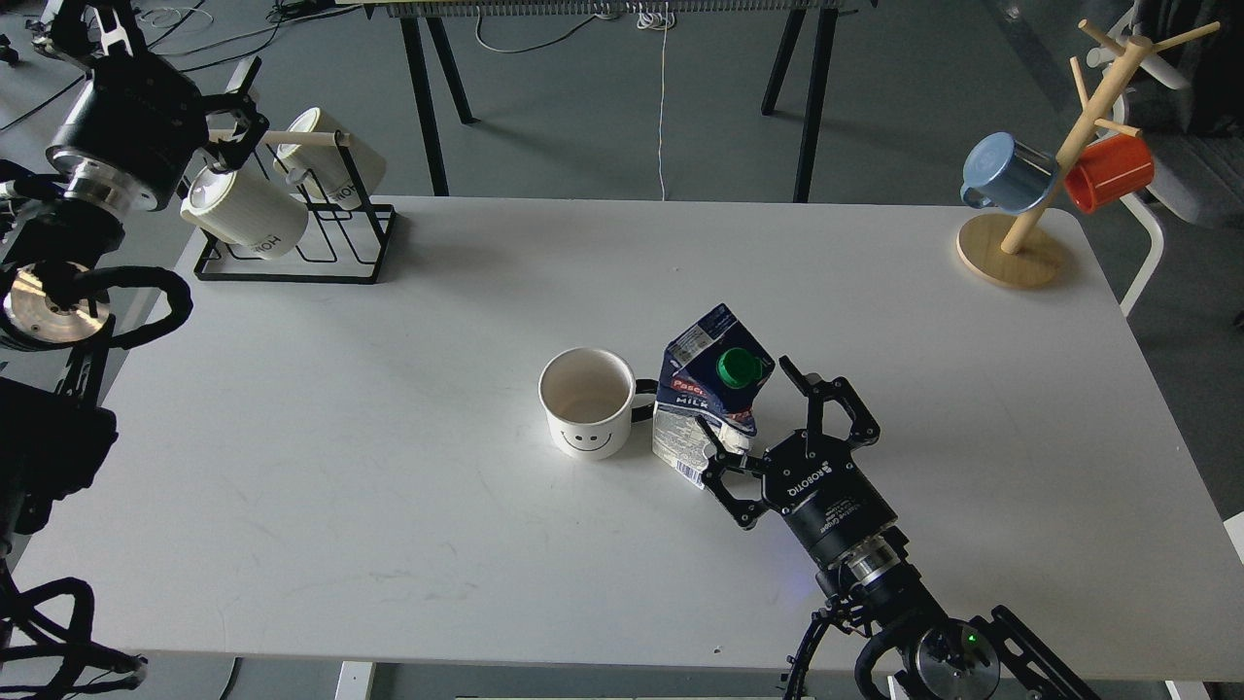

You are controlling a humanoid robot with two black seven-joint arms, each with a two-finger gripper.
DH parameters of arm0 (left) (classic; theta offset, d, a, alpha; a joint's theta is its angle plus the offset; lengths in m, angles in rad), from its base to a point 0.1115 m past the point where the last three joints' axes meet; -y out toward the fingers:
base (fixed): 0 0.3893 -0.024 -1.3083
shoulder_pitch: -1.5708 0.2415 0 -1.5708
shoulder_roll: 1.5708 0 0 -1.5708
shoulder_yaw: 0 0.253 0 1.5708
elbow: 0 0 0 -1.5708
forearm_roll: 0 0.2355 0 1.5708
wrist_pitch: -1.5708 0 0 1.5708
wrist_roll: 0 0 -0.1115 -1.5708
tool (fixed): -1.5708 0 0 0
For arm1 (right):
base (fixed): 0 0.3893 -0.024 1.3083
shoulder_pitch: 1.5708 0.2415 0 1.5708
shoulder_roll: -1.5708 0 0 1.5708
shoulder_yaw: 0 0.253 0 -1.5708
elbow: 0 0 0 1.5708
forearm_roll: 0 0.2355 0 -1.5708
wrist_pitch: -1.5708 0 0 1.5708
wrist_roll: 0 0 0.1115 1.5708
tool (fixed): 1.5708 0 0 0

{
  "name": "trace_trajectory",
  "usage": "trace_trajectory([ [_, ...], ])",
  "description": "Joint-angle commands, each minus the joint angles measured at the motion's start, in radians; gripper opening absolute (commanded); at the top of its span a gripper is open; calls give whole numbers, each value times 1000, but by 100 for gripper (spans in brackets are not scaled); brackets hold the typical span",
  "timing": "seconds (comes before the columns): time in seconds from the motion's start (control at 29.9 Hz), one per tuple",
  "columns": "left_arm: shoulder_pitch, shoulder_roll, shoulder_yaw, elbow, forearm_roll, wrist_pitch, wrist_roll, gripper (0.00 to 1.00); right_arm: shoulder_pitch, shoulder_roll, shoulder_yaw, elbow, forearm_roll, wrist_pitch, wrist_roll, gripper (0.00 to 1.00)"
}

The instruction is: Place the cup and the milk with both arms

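Note:
A white cup with a smiley face (pixel 586 405) stands upright in the middle of the table. Right beside it, on its right, a blue and white milk carton (pixel 702 403) with a green cap (pixel 739 367) stands nearly upright, close to the cup's handle. My right gripper (pixel 746 401) comes in from the lower right, and its fingers are spread wide around the carton's sides. My left gripper (pixel 255 97) is at the far left, raised by the mug rack, with its fingers spread and nothing in them.
A black wire rack (pixel 326 238) with two white mugs (pixel 248 212) stands at the table's back left. A wooden mug tree (pixel 1030 209) with a blue mug (pixel 1006 173) and an orange mug (pixel 1108 170) stands at the back right.

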Motion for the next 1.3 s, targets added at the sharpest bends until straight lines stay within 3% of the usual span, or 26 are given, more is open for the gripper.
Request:
trace_trajectory([
  [0.0,1,-1,0,0,0,0,0,100,-5,0,-4,22,0,0,-3,98],
  [0.47,1,-3,0,0,0,0,-2,100,-157,-46,-1,158,29,0,-8,98],
  [0.83,3,-3,0,-2,1,0,0,100,-277,-305,212,268,224,0,-6,98],
  [1.1,9,-7,0,-3,0,-2,-2,100,-152,-501,353,225,382,0,-1,98],
  [1.27,3,-3,2,2,8,3,6,100,46,-523,350,214,382,0,0,98],
])
